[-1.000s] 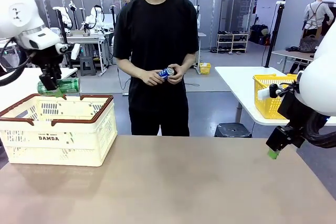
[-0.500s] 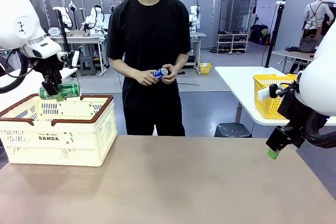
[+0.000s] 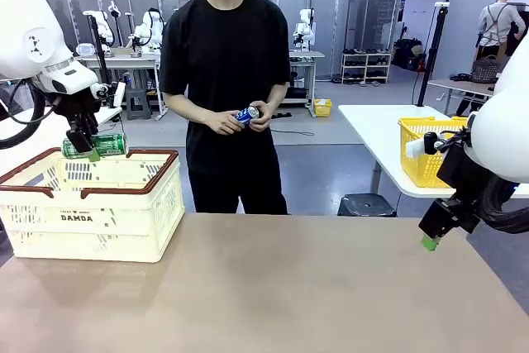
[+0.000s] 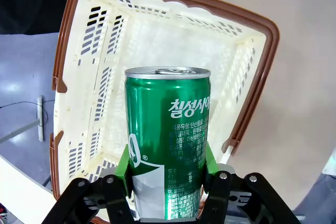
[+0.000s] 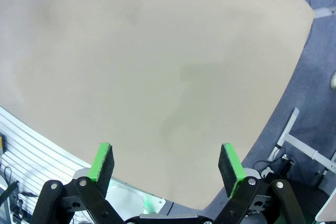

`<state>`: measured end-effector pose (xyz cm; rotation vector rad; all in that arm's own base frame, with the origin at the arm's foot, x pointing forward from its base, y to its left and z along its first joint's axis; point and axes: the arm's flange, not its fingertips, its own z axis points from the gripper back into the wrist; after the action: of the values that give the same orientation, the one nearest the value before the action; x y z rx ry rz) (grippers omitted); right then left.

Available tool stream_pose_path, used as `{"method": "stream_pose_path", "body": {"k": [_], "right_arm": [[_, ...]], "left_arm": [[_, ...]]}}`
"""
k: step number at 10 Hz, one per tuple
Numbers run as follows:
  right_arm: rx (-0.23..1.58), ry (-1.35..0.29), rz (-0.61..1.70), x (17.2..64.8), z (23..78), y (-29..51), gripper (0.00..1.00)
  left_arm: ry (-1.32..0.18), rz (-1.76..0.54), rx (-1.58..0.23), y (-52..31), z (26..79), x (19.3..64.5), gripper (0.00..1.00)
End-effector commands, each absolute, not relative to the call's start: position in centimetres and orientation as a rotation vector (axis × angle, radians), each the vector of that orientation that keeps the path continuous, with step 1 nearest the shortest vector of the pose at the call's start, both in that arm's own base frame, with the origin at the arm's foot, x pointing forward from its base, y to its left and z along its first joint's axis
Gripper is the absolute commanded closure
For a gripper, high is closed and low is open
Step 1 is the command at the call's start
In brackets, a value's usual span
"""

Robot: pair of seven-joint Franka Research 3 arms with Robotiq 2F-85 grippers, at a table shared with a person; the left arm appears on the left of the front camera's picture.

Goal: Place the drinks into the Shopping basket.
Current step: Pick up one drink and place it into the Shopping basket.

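1. The Shopping basket (image 3: pixel 124 204) stood at the left end of the table (image 3: pixel 281 287), its mouth open upward. To its right, bare tabletop ran to the right edge.
2. The basket was rectangular, with cream plastic lattice walls and a reddish-brown rim. The green can (image 4: pixel 168 129) was slim, glossy metal with a silver top and white print.
3. The left gripper (image 3: pixel 85 145) reached down from the upper left. Its green pads (image 4: pixel 127 163) clamped the green can, which lay sideways just above the basket's far rim, over the opening.
4. Beyond the table's far edge, the person's hands (image 3: pixel 223 124) held the blue can (image 3: pixel 246 114) at waist height.
5. The right gripper (image 5: pixel 165 163) hung over the table's right edge, pointing down, jaws spread wide and holding nothing.
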<state>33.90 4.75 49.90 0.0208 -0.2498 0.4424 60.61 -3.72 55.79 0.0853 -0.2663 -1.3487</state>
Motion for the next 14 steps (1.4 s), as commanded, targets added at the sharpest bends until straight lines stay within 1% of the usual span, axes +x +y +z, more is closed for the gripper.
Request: {"method": "stream_pose_path", "body": {"k": [1,3,5,8,9,10,13,14], "right_arm": [[0.028,-0.248,0.446,33.7,49.7,4.7,0.00],[0.028,-0.248,0.446,33.7,49.7,4.7,0.00],[0.028,-0.248,0.446,33.7,49.7,4.7,0.00],[0.028,-0.248,0.446,33.7,49.7,4.7,0.00],[0.028,-0.248,0.446,33.7,49.7,4.7,0.00],[0.028,-0.248,0.446,33.7,49.7,4.7,0.00],[0.028,-0.248,0.446,33.7,49.7,4.7,0.00],[0.028,-0.248,0.446,33.7,49.7,4.7,0.00]], "left_arm": [[-0.268,-1.344,0.086,-3.6,56.2,60.4,0.43],[-0.266,-1.349,0.085,-3.7,55.8,60.6,0.43],[-0.219,-1.421,0.057,-3.1,54.3,64.5,0.43],[-0.171,-1.455,0.007,-2.9,52.1,68.9,0.43],[-0.132,-1.458,0.003,-2.9,51.2,70.3,0.43],[-0.101,-1.470,0.014,-2.9,50.4,71.3,0.43],[-0.037,-1.541,-0.042,-4.2,47.4,73.0,0.43],[-0.064,-1.545,-0.062,-4.3,46.5,73.6,0.43]]}}
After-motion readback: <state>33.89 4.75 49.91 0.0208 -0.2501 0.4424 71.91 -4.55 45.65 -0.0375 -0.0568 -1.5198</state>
